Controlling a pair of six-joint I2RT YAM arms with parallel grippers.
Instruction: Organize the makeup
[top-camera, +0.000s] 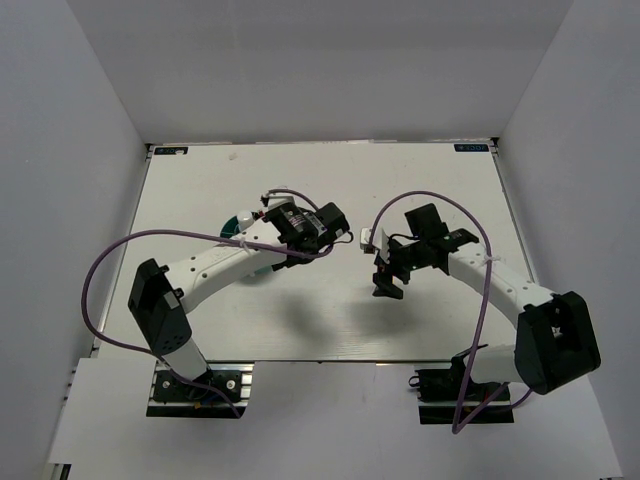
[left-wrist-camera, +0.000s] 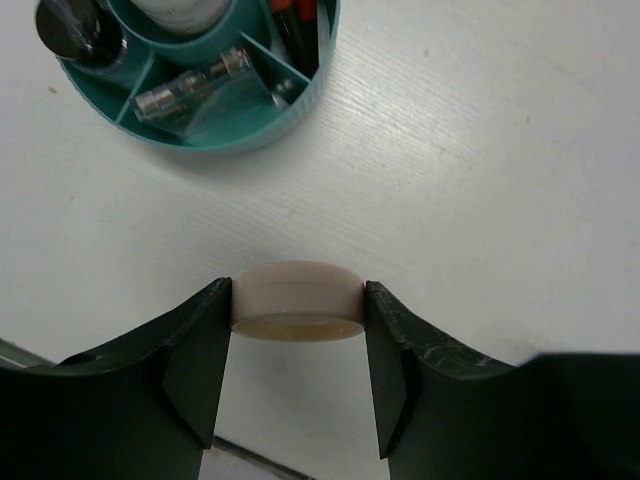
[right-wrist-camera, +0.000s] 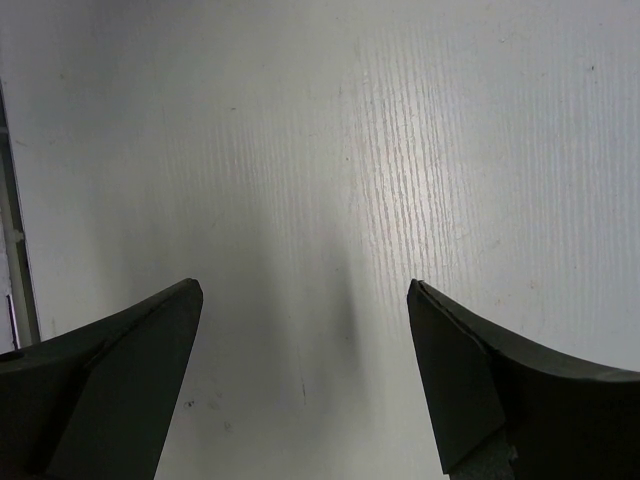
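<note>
Looks nearly done, with vial, black tube and sticks in the teal tub at 11 o'clock, round cream compact pinched in left tool, right tool wide open, empty.

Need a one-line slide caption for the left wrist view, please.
Left hand clamps the round cream compact, with the teal compartmented tub ahead holding a clear vial.
</note>
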